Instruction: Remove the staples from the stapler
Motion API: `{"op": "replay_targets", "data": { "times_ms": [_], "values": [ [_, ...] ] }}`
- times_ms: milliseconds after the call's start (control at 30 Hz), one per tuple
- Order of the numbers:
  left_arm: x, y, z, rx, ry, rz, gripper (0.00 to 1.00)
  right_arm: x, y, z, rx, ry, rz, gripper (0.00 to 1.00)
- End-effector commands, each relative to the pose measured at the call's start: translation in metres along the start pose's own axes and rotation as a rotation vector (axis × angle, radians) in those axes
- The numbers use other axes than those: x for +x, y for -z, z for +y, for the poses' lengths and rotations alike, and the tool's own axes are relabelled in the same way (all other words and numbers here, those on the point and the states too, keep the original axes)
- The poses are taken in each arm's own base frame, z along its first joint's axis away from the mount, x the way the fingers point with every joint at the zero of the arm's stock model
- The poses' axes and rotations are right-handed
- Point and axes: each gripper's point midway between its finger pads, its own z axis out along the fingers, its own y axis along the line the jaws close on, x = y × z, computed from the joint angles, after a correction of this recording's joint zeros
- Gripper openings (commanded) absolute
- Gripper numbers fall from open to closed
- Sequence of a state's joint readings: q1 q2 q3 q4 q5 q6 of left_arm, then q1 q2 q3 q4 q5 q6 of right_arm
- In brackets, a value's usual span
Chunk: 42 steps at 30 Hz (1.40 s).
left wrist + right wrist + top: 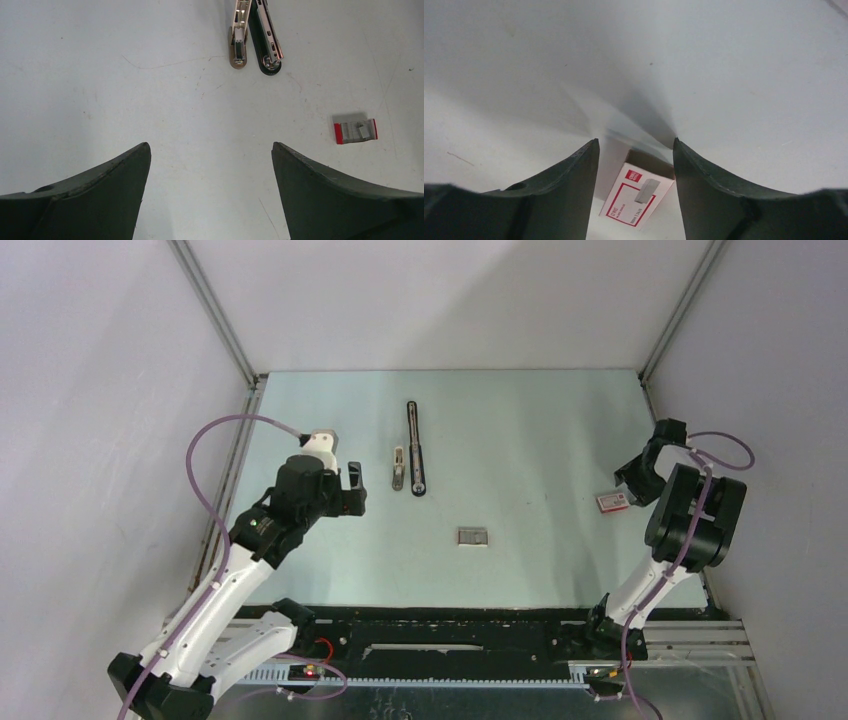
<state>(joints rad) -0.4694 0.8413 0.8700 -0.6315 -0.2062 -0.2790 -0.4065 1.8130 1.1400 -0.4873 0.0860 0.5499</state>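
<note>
Flat on the far middle of the table (540,430): the stapler (415,445), long axis pointing away from the arms, rounded end nearer to them. Seems opened out on purpose, with the silvery strip facing up and reachable from above. Not possible to see whether staples sit in it.

Just beside it on the left, parallel and almost touching: the shorter silvery-beige piece (399,469). Crowds that side for a finger, while the other side has free room.

Nearer to the arms and well apart: a small grey piece with red edges (472,536), flat on the table. Not in the way.

Hovering to the left of the stapler: the left gripper (351,489), fingers (110,190) spread wide, holding nothing. Looks toward the stapler, probably ready for an approach.

Far from the stapler, near the right edge: the right gripper (628,483), low over the red-and-white box (636,197). Fingers (569,195) apart, one on each side of the box; cannot tell whether already touching it. Perhaps fetching it as a place for the staples.
</note>
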Motion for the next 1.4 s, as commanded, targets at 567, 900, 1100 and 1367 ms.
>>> {"op": "replay_targets", "data": {
  "times_ms": [567,900,1100,1367],
  "values": [
    [-0.005,0.0,0.001,0.005,-0.009,-0.022,0.96,0.073,0.018,0.031,-0.098,0.172,0.052,0.49],
    [-0.004,0.0,0.001,0.002,-0.011,-0.018,0.96,0.118,0.027,0.064,-0.163,0.315,0.094,0.48],
    [-0.004,0.0,0.002,-0.004,-0.01,-0.021,0.96,0.146,0.03,0.076,-0.192,0.424,0.133,0.47],
    [-0.004,-0.001,0.003,-0.007,-0.012,-0.019,0.96,0.18,0.05,0.09,-0.261,0.564,0.157,0.46]
  ]
}}
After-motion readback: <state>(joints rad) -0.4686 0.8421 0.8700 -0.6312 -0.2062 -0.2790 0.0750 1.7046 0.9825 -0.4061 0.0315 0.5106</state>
